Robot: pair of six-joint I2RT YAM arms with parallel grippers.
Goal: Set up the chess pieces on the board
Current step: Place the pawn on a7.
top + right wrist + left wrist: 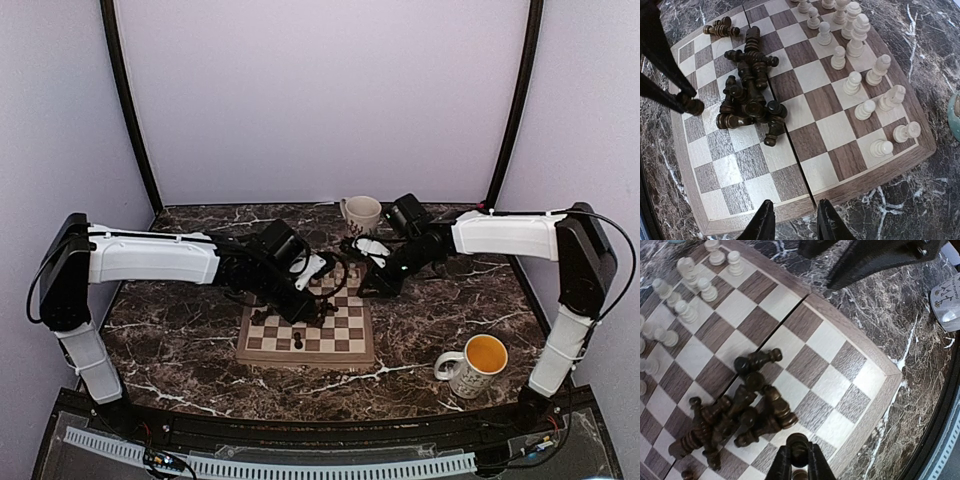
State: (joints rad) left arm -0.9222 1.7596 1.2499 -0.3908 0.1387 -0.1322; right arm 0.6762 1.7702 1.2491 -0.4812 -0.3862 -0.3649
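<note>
L fingers [781,466]: nearly shut, clamped on one dark piece [797,441] over near rows, prob. for its home square.
R fingers [762,225]: apart, hold nothing, wait at right edge of board [835,130].
Dark heap [747,95]: lying mid-board, unsorted.
White pieces [855,82]: standing, far side.

chess pieces [747,95] on board [827,131], mug [361,213] behind, second mug [472,366] right
</note>
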